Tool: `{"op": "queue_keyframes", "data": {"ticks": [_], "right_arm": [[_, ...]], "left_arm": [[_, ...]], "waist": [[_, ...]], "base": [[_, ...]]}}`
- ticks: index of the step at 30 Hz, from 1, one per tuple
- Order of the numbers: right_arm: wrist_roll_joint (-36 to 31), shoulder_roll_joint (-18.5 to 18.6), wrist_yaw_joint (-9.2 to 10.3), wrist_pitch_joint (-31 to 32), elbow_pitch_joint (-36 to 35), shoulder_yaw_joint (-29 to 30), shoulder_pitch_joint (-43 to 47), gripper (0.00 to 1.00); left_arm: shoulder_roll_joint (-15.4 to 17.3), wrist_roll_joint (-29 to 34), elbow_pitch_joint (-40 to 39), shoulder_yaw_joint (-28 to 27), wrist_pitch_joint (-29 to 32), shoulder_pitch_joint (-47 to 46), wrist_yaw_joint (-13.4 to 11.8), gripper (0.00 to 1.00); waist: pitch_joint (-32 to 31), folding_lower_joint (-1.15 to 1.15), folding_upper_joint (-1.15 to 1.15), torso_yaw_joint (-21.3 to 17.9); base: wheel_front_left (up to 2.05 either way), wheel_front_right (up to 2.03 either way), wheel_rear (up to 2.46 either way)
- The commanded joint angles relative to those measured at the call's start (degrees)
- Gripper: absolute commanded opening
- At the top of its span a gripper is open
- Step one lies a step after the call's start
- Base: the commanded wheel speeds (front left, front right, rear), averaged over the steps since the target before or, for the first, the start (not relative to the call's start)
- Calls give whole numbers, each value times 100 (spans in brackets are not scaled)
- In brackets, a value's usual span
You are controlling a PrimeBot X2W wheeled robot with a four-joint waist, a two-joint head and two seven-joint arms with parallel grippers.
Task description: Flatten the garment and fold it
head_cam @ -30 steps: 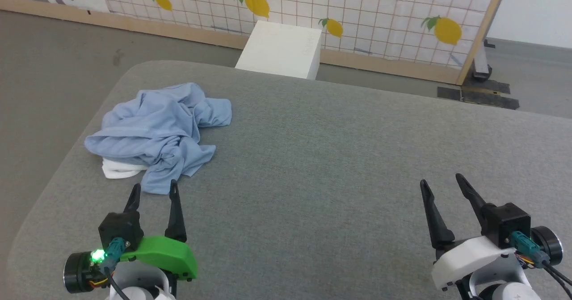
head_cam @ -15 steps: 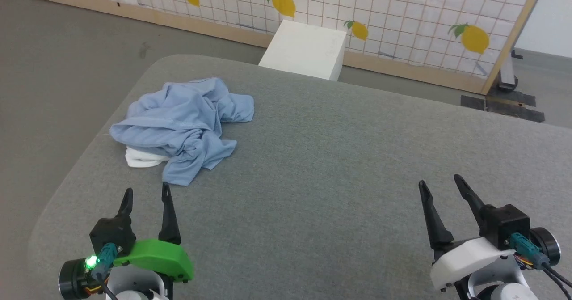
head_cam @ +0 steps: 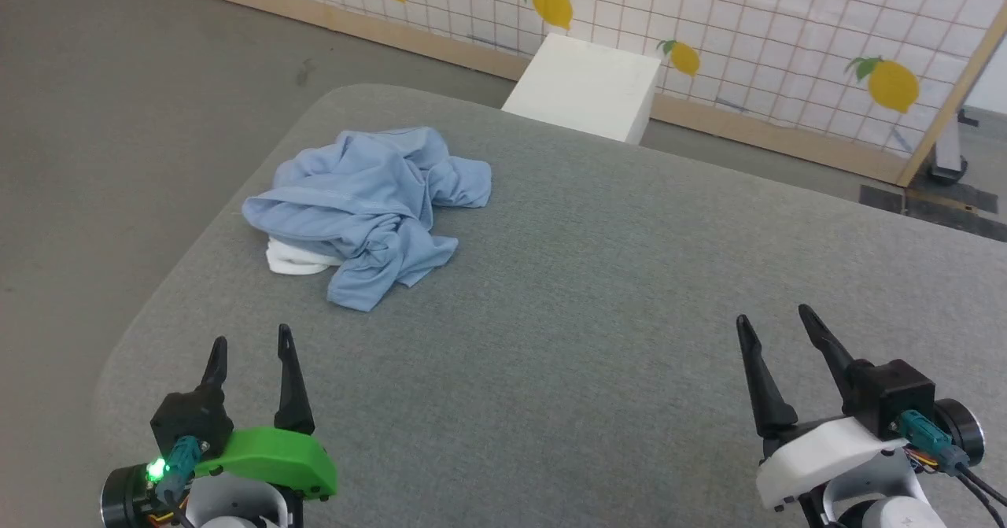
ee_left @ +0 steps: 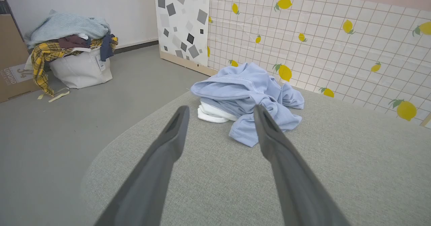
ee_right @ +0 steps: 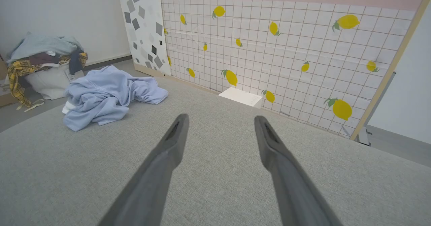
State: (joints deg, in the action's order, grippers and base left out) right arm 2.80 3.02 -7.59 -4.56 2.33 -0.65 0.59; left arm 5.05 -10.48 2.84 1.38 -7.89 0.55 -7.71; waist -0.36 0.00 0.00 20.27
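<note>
The light blue garment [head_cam: 370, 205] lies crumpled in a heap near the far left corner of the grey padded table [head_cam: 598, 292], with white fabric [head_cam: 295, 260] poking out at its near left edge. In the left wrist view the garment [ee_left: 249, 94] sits just beyond the fingertips. My left gripper [head_cam: 250, 347] is open at the lower left, a short way in front of the heap and apart from it. Far from the garment [ee_right: 107, 94], my right gripper [head_cam: 771, 319] rests open and empty at the lower right.
A white box [head_cam: 586, 87] stands on the floor behind the table's far edge. A lemon-patterned partition [head_cam: 708, 32] runs along the back. A pale basket piled with clothes [ee_left: 72, 54] and a cardboard box [ee_left: 13, 61] sit on the floor to the left.
The head camera has swung left, so the whole scene shifted right in the picture. The garment lies in the same crumpled shape. Both grippers stay open.
</note>
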Motion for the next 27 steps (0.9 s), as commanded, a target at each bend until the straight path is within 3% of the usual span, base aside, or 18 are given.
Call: {"op": "queue_keyframes", "data": {"ticks": [1,27], "right_arm": [[46,-8,6,-51,22,-14,-107,100],[179,-11,8,-239,157,-69,-158,100]], "left_arm": [[39,-110,8,20,-58,93,-67,100],[169,-560,151,97,-344,161,-370,100]], "waist": [[12,0,0,97],[-13,0,0,874]], "base": [[0,0,0],[0,0,0]]}}
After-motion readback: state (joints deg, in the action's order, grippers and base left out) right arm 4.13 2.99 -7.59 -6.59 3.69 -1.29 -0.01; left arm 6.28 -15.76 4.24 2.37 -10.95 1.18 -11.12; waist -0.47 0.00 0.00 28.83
